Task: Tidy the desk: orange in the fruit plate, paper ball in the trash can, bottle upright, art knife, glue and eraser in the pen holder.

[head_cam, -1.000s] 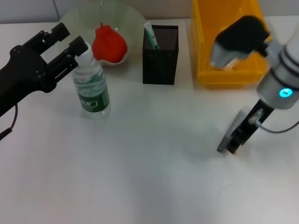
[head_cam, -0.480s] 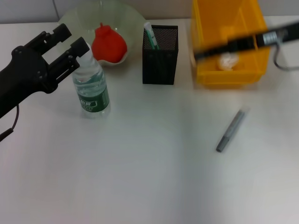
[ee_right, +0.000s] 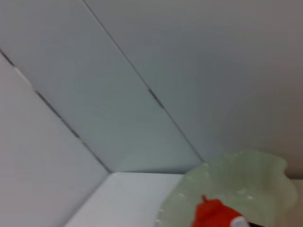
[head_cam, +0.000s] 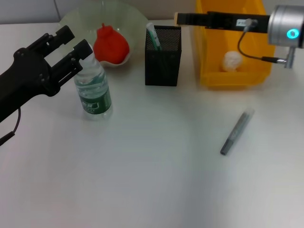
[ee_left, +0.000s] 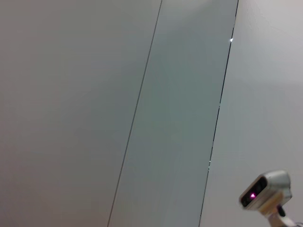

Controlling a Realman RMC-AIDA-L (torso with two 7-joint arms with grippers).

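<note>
White paper ball [head_cam: 232,60] in yellow bin [head_cam: 207,71]

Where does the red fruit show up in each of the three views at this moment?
Head view: red fruit lies in the pale green fruit plate, far side of the table, left of the pen holder.
Left wrist view: not in it; just wall panels and a small camera unit.
Right wrist view: fruit at the picture's lower edge.
Shared landmark: the fruit plate.
</note>
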